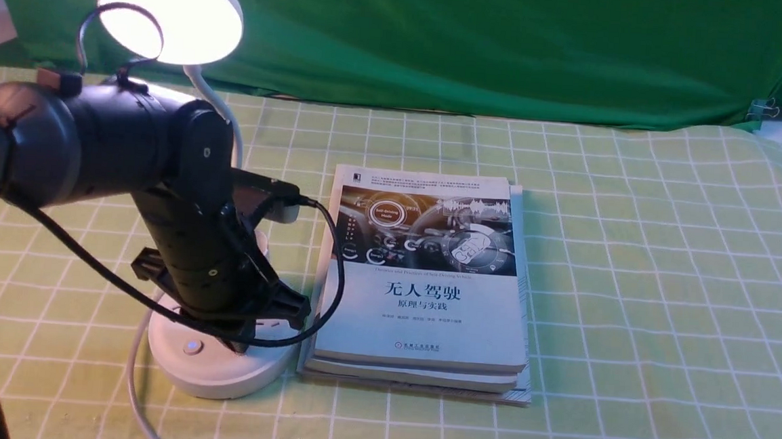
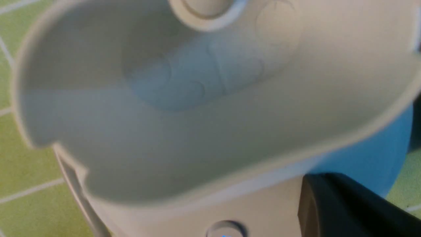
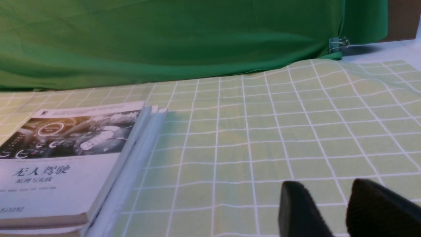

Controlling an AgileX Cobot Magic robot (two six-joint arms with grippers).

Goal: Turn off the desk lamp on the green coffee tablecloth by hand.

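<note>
White desk lamp [image 1: 217, 372], round lit disc [image 1: 171, 12], black left claw [image 1: 246, 339] at base [image 2: 263, 210]

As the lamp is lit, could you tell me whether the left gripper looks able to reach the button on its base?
Probably yes: the left gripper is right over the desk lamp's base, and the button beside it is uncovered.
</note>
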